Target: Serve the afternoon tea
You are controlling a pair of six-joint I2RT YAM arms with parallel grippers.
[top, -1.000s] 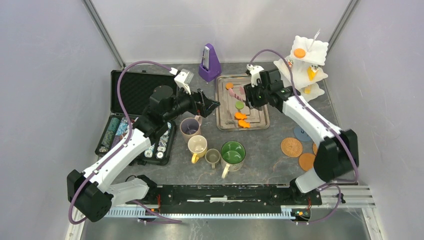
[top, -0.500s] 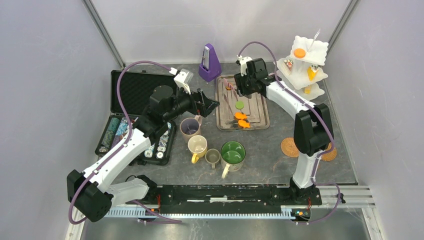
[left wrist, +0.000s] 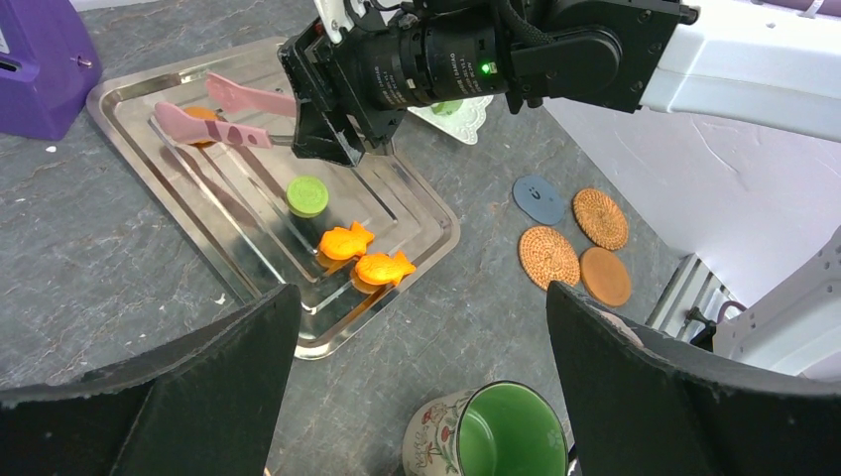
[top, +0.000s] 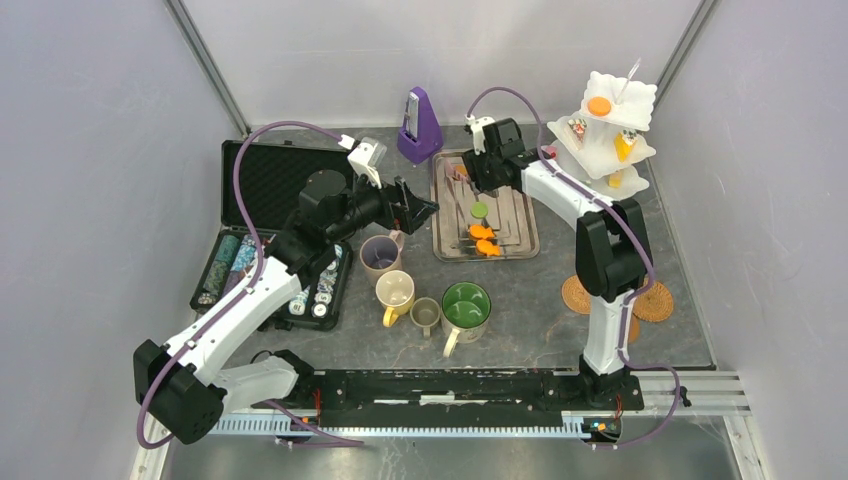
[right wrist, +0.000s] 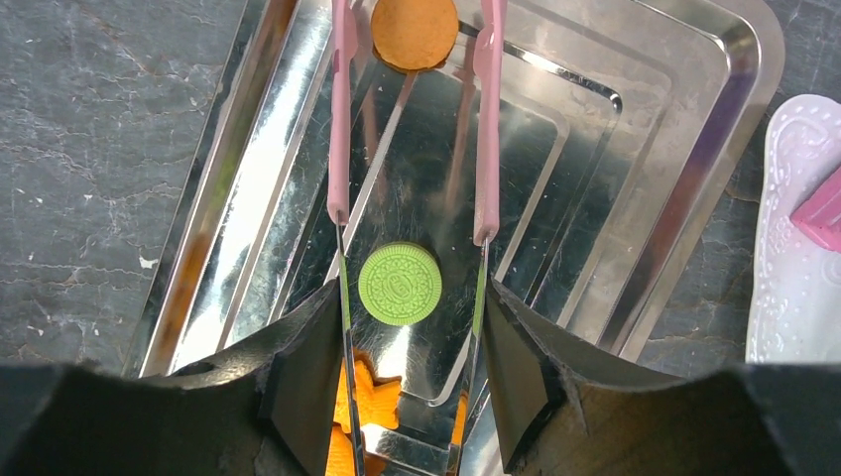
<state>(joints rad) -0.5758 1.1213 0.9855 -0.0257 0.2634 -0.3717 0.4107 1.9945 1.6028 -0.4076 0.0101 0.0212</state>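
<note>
Top external view: the left gripper (top: 425, 208) hangs at the mauve mug's (top: 380, 256) 1 o'clock, fingers spread wide, empty. The right gripper (top: 472, 180) clamps pink tongs (right wrist: 340, 109), whose open tips flank the round orange pastry (right wrist: 414, 32) at the tray's (top: 530, 250) 11 o'clock. A green pastry (right wrist: 400, 284) lies mid-tray.

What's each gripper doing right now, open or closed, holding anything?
Left gripper: open, holding nothing.
Right gripper: closed on the pink tongs.
</note>
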